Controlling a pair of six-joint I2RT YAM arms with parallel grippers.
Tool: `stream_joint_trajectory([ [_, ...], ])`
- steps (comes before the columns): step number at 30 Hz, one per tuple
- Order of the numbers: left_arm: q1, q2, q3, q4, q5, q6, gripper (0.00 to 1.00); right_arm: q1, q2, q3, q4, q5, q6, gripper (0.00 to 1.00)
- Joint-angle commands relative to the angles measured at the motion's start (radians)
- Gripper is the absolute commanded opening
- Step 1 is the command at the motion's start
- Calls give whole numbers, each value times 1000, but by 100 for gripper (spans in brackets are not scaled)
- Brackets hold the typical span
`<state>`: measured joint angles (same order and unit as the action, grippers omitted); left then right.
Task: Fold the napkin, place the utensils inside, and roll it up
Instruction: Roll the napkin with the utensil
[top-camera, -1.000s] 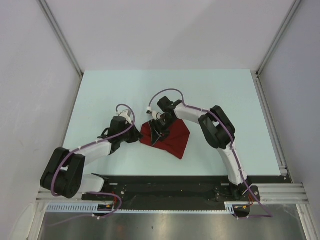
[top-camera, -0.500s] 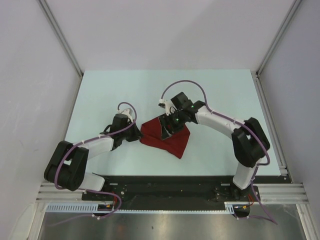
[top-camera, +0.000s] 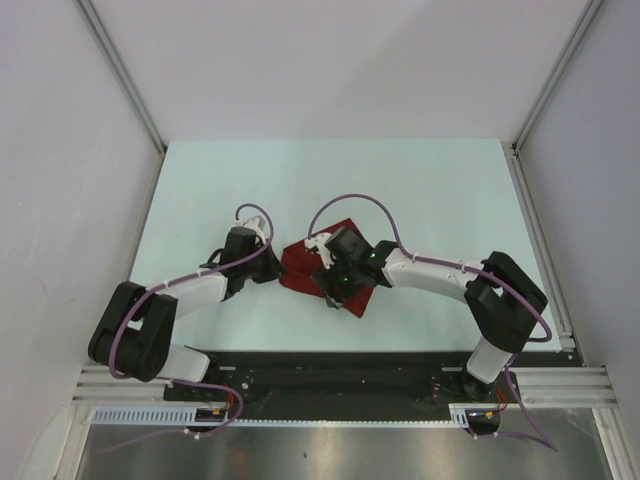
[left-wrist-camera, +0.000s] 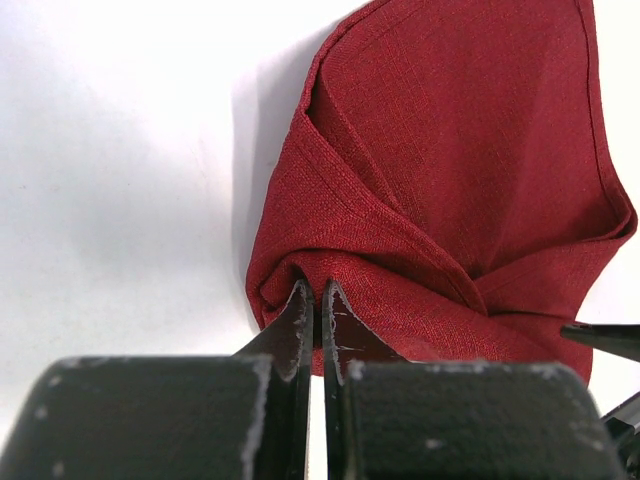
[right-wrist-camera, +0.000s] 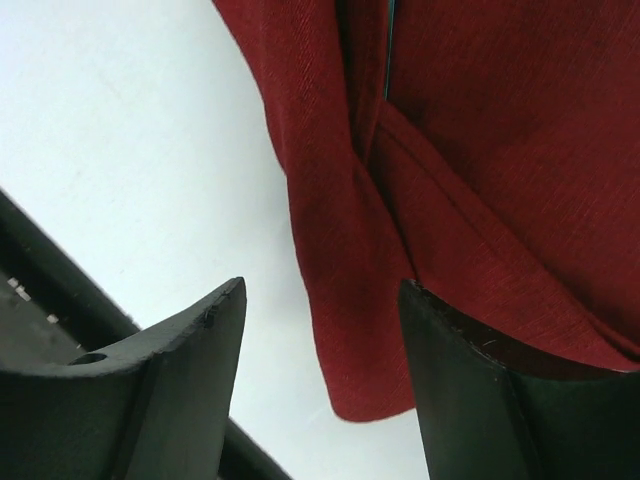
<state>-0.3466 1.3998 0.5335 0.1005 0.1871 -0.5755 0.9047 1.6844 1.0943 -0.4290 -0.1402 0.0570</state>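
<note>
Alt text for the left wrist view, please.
The left gripper, jaws shut, appears to pinch the bunched near edge of a folded dark red cloth napkin lying on a white table. No utensils show in this view.

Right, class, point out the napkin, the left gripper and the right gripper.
napkin (left-wrist-camera: 460, 180), left wrist view, on its flat upper layer.
left gripper (left-wrist-camera: 312, 292), left wrist view, between its closed fingertips.
right gripper (right-wrist-camera: 320, 295), right wrist view, midway between its open fingertips.

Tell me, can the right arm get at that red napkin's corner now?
Probably yes: the right gripper hangs open right at the napkin, its corner between the fingers, nothing blocking.
</note>
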Motion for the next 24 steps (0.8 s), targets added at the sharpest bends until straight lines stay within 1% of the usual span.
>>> stream_joint_trajectory([
  [1,12,-2,39,-8,-26,12,0,20,44,12,53,70,-45,66],
  [10,20,1,57,-25,-21,22,0,-1,110,21,6,7,-54,56],
  [11,20,-1,57,-27,-21,23,0,-7,119,24,3,-8,-54,53],
  [12,23,-2,59,-28,-20,22,0,-12,124,30,-4,-51,-54,43],
  [14,24,-5,60,-28,-18,23,0,-26,135,50,-31,-106,-82,37],
  [15,24,-7,62,-30,-20,23,0,-29,150,58,-45,-172,-94,30],
  [17,26,-12,68,-41,-18,25,0,-41,159,78,-82,-241,-105,25],
  [18,27,-15,68,-44,-20,28,0,-46,172,84,-92,-309,-108,21],
  [19,28,-15,74,-48,-23,28,0,-50,178,99,-120,-343,-114,20],
  [20,28,-21,75,-56,-24,31,0,-62,187,107,-134,-378,-120,16],
  [21,29,-24,77,-62,-26,32,0,-67,204,113,-157,-441,-123,14],
  [24,32,-22,91,-73,-40,39,0,-87,248,136,-192,-545,-137,11],
])
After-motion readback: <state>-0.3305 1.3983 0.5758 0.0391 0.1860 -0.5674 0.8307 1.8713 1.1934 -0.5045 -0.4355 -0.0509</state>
